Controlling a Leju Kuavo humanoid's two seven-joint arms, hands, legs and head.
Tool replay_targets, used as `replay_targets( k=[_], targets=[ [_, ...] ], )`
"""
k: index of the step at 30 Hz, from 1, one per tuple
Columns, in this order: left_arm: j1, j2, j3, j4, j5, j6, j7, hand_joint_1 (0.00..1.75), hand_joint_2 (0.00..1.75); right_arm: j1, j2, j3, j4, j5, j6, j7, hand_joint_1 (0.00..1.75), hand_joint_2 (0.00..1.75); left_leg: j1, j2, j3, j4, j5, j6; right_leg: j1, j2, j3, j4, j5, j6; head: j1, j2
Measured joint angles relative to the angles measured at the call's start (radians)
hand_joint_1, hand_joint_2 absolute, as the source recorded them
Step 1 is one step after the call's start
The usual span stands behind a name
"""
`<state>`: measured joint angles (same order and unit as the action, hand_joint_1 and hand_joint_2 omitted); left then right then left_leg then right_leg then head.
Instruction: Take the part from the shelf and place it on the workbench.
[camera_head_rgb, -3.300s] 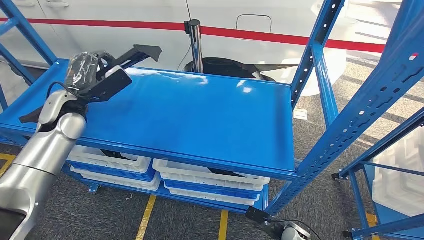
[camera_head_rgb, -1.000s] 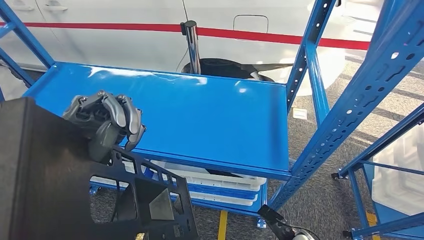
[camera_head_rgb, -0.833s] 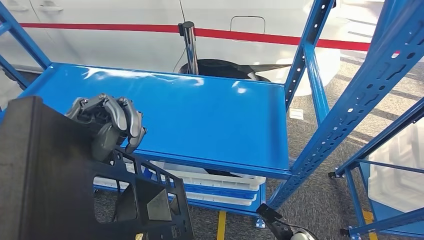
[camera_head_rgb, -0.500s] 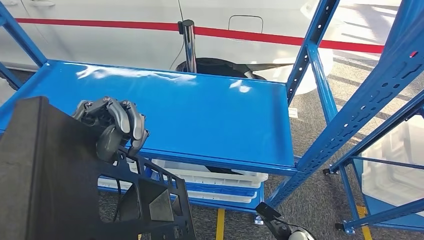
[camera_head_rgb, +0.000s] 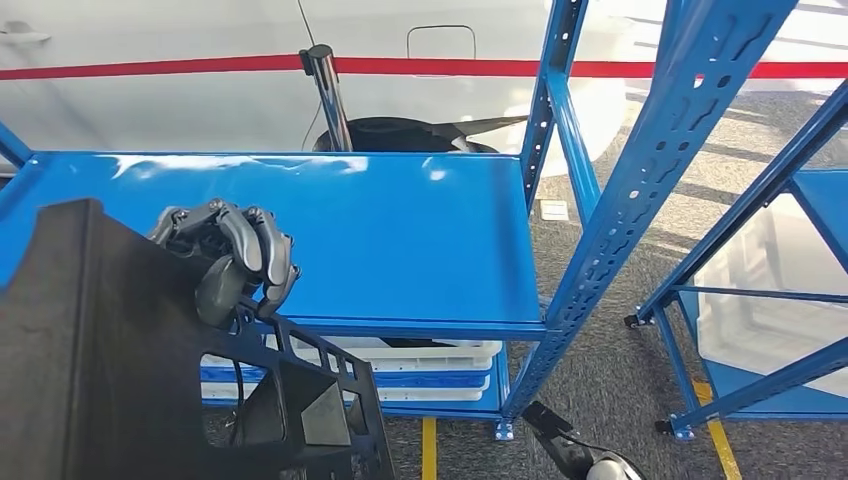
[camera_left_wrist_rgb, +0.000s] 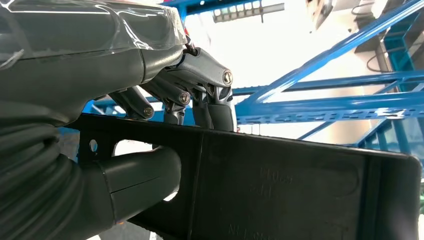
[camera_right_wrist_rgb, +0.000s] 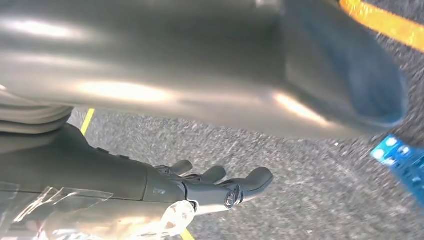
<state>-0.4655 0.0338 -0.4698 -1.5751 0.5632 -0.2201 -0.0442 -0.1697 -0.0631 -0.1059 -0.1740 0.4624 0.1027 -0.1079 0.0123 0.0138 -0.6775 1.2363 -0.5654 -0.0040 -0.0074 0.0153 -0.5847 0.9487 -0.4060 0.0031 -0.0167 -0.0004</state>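
Left hand (camera_head_rgb: 228, 262) grips black part (camera_head_rgb: 110, 370), long axis toward camera; right hand (camera_right_wrist_rgb: 210, 187) empty, fingers apart.

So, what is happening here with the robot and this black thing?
The robot's left hand grips a large black plastic part, lifted close to its body in front of the blue shelf. The right hand hangs over the grey floor, fingers apart, holding nothing. The part is not yet on any workbench.
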Motion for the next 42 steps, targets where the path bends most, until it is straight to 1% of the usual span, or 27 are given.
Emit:
replay_targets(
  k=[1,2,5,7,9,10,12,14,15,16,17,18,20,22,24,26,27,29,31,32,33,35,36,37,39,41,42],
  targets=[
    [0.003,0.0,0.0,0.0,0.0,0.0,0.001,1.75,1.75,0.0,0.0,-0.001,0.0,0.0,0.0,0.001,0.0,0.0,0.0,-0.002,-0.012,0.019,0.004,0.002,0.002,0.008,0.001,0.0,0.0,0.0,0.0,0.0],
    [0.004,0.0,0.0,0.0,0.0,0.0,0.002,1.75,1.75,0.001,0.0,-0.001,0.0,0.0,-0.001,0.002,0.0,0.0,-0.001,-0.005,0.001,-0.013,0.031,0.007,0.003,0.018,0.002,0.0,0.0,0.0,0.0,0.0],
    [0.004,0.0,-0.001,0.0,0.0,-0.001,0.002,1.75,1.75,0.0,0.0,-0.001,0.0,-0.001,-0.003,0.003,0.0,0.0,-0.003,-0.038,0.095,-0.223,0.129,0.022,0.006,0.045,0.004,0.002,0.0,0.002,0.0,0.0],
    [0.005,0.0,-0.002,0.0,0.0,-0.001,0.002,1.75,1.75,0.0,0.0,-0.001,0.0,-0.001,-0.004,0.003,0.0,0.0,-0.006,-0.056,0.124,-0.286,0.145,0.029,0.006,0.058,-0.001,0.002,0.003,0.009,0.0,0.0],
    [0.005,0.0,-0.005,0.0,0.001,-0.001,0.003,1.75,1.75,0.005,-0.001,-0.002,0.0,-0.002,-0.005,0.004,0.0,0.0,-0.007,-0.046,0.127,-0.292,0.148,0.038,0.004,0.069,-0.006,0.001,0.006,0.02,0.0,0.0],
    [0.005,-0.001,-0.007,0.0,0.001,-0.001,0.003,1.75,1.75,0.007,-0.001,-0.002,0.0,-0.002,-0.004,0.004,0.0,0.0,-0.006,-0.04,0.128,-0.295,0.151,0.044,0.004,0.061,-0.01,0.009,-0.001,0.025,0.001,0.0],
    [0.004,-0.002,-0.009,0.0,0.0,-0.001,0.004,1.75,1.75,0.006,-0.001,-0.002,0.0,-0.002,-0.005,0.004,0.0,0.0,-0.004,-0.024,0.13,-0.3,0.155,0.055,0.004,0.028,-0.044,0.086,-0.049,0.034,0.003,0.0],
    [0.008,-0.003,-0.011,0.0,0.0,-0.002,0.006,1.75,1.75,0.004,0.0,-0.002,0.0,-0.003,-0.005,0.005,0.0,0.0,-0.005,-0.008,0.13,-0.3,0.155,0.059,0.001,0.002,-0.11,0.234,-0.119,0.041,0.004,0.0],
    [0.01,-0.003,-0.013,0.0,0.0,-0.003,0.009,1.75,1.75,0.005,0.0,-0.002,0.0,-0.003,-0.005,0.005,0.0,0.0,-0.005,-0.001,0.13,-0.3,0.155,0.059,0.0,-0.001,-0.136,0.291,-0.138,0.044,0.004,0.0],
    [0.013,-0.003,-0.016,0.0,0.0,-0.005,0.012,1.75,1.75,0.006,0.0,-0.002,0.0,-0.003,-0.005,0.006,0.0,0.0,-0.005,0.007,0.13,-0.3,0.154,0.059,-0.002,-0.003,-0.145,0.314,-0.138,0.045,0.004,0.0],
    [0.015,-0.003,-0.02,0.0,0.001,-0.009,0.014,1.75,1.75,0.007,0.0,-0.002,0.0,-0.004,-0.005,0.007,0.0,0.0,-0.005,0.013,0.131,-0.3,0.154,0.059,-0.003,-0.006,-0.132,0.289,-0.119,0.045,0.004,0.0],
    [0.016,-0.004,-0.026,-0.001,0.002,-0.015,0.016,1.75,1.75,0.007,-0.001,-0.002,0.0,-0.004,-0.005,0.007,0.0,0.0,-0.005,0.019,0.132,-0.3,0.153,0.057,-0.003,-0.012,-0.101,0.231,-0.088,0.043,0.004,0.0],
    [0.015,-0.005,-0.041,-0.006,0.01,-0.03,0.017,1.75,1.75,0.005,-0.002,-0.003,0.0,-0.004,-0.005,0.009,0.0,0.0,-0.009,0.032,0.135,-0.298,0.149,0.052,0.001,-0.041,-0.022,0.079,-0.032,0.037,0.004,0.0],
    [0.015,-0.006,-0.058,-0.012,0.018,-0.043,0.02,1.75,1.75,0.0,-0.003,-0.006,0.0,-0.005,-0.005,0.011,0.0,0.0,-0.014,0.046,0.136,-0.297,0.146,0.043,0.006,-0.056,0.013,0.006,-0.016,0.029,0.003,0.0],
    [0.014,-0.007,-0.073,-0.016,0.024,-0.05,0.022,1.75,1.75,-0.001,-0.003,-0.008,0.0,-0.005,-0.004,0.014,0.0,0.0,-0.016,0.06,0.138,-0.298,0.144,0.034,0.007,-0.042,0.011,0.002,-0.014,0.02,0.003,0.0],
    [0.013,-0.007,-0.084,-0.02,0.033,-0.053,0.024,1.75,1.75,-0.001,-0.003,-0.01,0.0,-0.005,-0.004,0.016,0.0,0.0,-0.013,0.046,0.126,-0.266,0.119,0.023,0.003,-0.028,0.011,0.0,-0.009,0.009,0.002,0.0],
    [0.013,-0.007,-0.087,-0.022,0.038,-0.054,0.027,1.75,1.75,-0.001,-0.003,-0.011,0.0,-0.005,-0.004,0.016,0.0,0.0,-0.011,0.032,0.105,-0.22,0.09,0.017,0.0,-0.022,0.01,-0.001,-0.007,0.005,0.002,0.0],
    [0.017,-0.007,-0.094,-0.024,0.049,-0.055,0.035,1.75,1.75,-0.002,-0.003,-0.014,0.0,-0.005,-0.004,0.017,0.0,0.0,-0.007,0.006,0.04,-0.076,0.022,0.01,-0.001,-0.007,0.007,-0.001,-0.004,-0.002,0.001,0.0],
    [0.021,-0.007,-0.1,-0.024,0.06,-0.054,0.046,1.75,1.75,-0.001,-0.004,-0.018,0.0,-0.005,-0.004,0.018,0.0,0.0,-0.006,-0.001,-0.004,0.016,-0.001,0.008,0.0,0.011,0.006,-0.001,-0.003,-0.004,0.0,0.0],
    [0.022,-0.007,-0.103,-0.024,0.064,-0.053,0.05,1.75,1.75,0.0,-0.004,-0.02,0.0,-0.005,-0.004,0.019,0.0,0.0,-0.007,-0.003,0.002,0.002,0.016,0.01,0.0,0.02,0.006,-0.001,-0.002,-0.004,0.0,0.0],
    [0.022,-0.007,-0.107,-0.025,0.067,-0.051,0.054,1.75,1.75,0.001,-0.004,-0.023,0.0,-0.005,-0.004,0.02,0.0,0.0,-0.007,-0.007,0.028,-0.052,0.049,0.014,0.0,0.031,0.007,-0.001,-0.002,-0.003,0.0,0.0],
    [0.021,-0.007,-0.112,-0.029,0.075,-0.049,0.059,1.75,1.75,0.001,-0.002,-0.026,0.0,-0.005,-0.004,0.02,0.0,0.0,-0.007,-0.039,0.101,-0.206,0.117,0.026,0.001,0.049,0.008,0.0,0.0,0.0,0.0,0.0],
    [0.02,-0.007,-0.114,-0.031,0.079,-0.049,0.062,1.75,1.75,0.0,-0.002,-0.026,0.0,-0.005,-0.004,0.02,0.0,0.0,-0.008,-0.055,0.126,-0.261,0.135,0.032,0.001,0.057,0.005,0.001,0.001,0.004,0.0,0.0],
    [0.019,-0.007,-0.117,-0.033,0.083,-0.049,0.065,1.75,1.75,0.0,-0.001,-0.027,0.0,-0.005,-0.004,0.02,0.0,0.0,-0.009,-0.066,0.138,-0.29,0.142,0.036,0.001,0.064,0.002,0.001,0.003,0.008,0.0,0.0],
    [0.019,-0.007,-0.12,-0.036,0.087,-0.048,0.07,1.75,1.75,0.002,-0.003,-0.028,0.0,-0.005,-0.004,0.021,0.0,0.0,-0.011,-0.061,0.141,-0.301,0.143,0.042,-0.001,0.077,-0.003,-0.002,0.009,0.02,0.001,0.0],
    [0.017,-0.007,-0.123,-0.04,0.089,-0.048,0.07,1.75,1.75,0.005,-0.005,-0.029,0.0,-0.005,-0.004,0.021,0.0,0.0,-0.006,-0.045,0.144,-0.308,0.151,0.051,-0.001,0.062,-0.014,0.019,-0.007,0.03,0.003,0.0],
    [0.017,-0.008,-0.125,-0.041,0.09,-0.048,0.07,1.75,1.75,0.004,-0.006,-0.029,0.0,-0.005,-0.004,0.021,0.0,0.0,-0.003,-0.036,0.146,-0.311,0.154,0.056,0.0,0.044,-0.031,0.058,-0.033,0.035,0.005,0.0]
  ],
)
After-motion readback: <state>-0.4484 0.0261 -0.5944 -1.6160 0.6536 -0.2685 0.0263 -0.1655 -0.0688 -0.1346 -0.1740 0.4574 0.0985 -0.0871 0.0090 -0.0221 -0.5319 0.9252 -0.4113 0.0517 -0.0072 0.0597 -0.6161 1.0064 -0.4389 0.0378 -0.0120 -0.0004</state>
